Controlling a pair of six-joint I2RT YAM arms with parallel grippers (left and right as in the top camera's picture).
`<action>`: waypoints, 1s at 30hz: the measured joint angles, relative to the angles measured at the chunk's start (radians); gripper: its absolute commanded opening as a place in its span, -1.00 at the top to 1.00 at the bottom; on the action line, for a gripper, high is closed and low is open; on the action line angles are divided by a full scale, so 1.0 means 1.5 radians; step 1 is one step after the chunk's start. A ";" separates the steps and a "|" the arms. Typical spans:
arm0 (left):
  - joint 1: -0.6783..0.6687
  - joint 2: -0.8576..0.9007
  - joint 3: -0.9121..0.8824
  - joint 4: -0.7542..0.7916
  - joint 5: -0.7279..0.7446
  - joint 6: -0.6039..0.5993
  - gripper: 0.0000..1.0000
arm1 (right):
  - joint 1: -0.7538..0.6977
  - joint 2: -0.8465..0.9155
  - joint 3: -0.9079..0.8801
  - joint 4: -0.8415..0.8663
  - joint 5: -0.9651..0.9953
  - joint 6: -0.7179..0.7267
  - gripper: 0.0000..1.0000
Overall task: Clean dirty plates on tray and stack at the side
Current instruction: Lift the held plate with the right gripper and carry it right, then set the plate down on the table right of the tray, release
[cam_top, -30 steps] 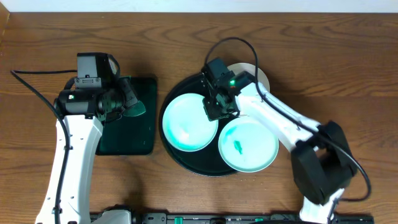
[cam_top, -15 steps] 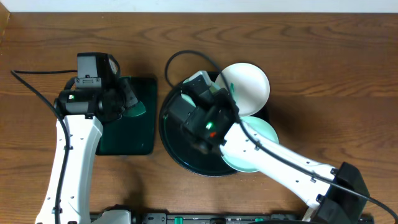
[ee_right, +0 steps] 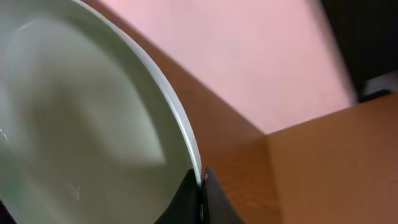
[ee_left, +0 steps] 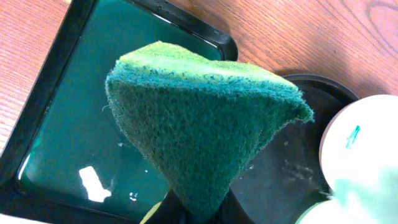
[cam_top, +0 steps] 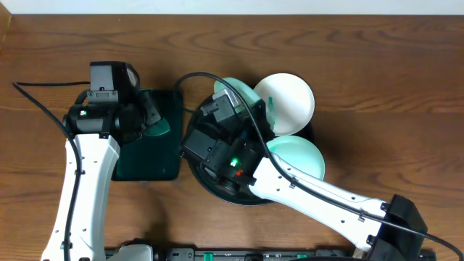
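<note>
My right gripper point(ee_right: 201, 185) is shut on the rim of a pale mint plate point(ee_right: 81, 130) and holds it tilted in the air. From overhead only the edge of that plate point(cam_top: 236, 90) shows behind the raised right wrist. A white plate point(cam_top: 288, 105) with a small teal smear sits at the back right of the round black tray point(cam_top: 205, 182). A mint plate point(cam_top: 299, 155) sits in front of the white one. My left gripper point(ee_left: 200, 210) is shut on a green and yellow sponge point(ee_left: 205, 118) above the rectangular tray.
The small rectangular black tray point(cam_top: 148, 165) with wet teal residue lies left of the round tray point(ee_left: 297, 158). The raised right arm point(cam_top: 290, 190) covers most of the round tray from overhead. The smeared white plate point(ee_left: 357, 143) shows in the left wrist view.
My right gripper has lifted the left plate off the round tray and swung up with it, tilting it. The left arm and sponge have not moved.
</note>
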 measured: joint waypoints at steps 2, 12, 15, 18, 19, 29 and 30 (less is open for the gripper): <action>0.000 0.000 0.000 0.000 0.000 0.000 0.86 | -0.027 -0.001 0.000 0.007 -0.130 0.000 0.98; 0.000 0.000 -0.003 -0.009 0.000 0.000 0.86 | -0.400 -0.042 0.051 -0.031 -0.746 -0.020 0.98; 0.000 0.000 -0.003 -0.011 0.000 0.000 0.86 | -0.562 -0.080 0.063 -0.066 -0.845 -0.033 0.98; 0.000 0.000 -0.003 -0.011 0.000 0.000 0.86 | -0.723 -0.087 0.056 -0.071 -0.897 -0.066 0.97; 0.000 0.000 -0.003 -0.012 0.000 0.000 0.85 | -0.769 -0.087 0.042 -0.060 -0.906 -0.078 0.97; 0.000 0.000 -0.004 -0.012 0.000 0.000 0.86 | -0.922 0.014 -0.170 0.140 -0.917 -0.158 0.98; 0.000 0.000 -0.004 -0.012 0.000 0.000 0.85 | -0.921 0.032 -0.178 0.153 -0.915 -0.163 0.98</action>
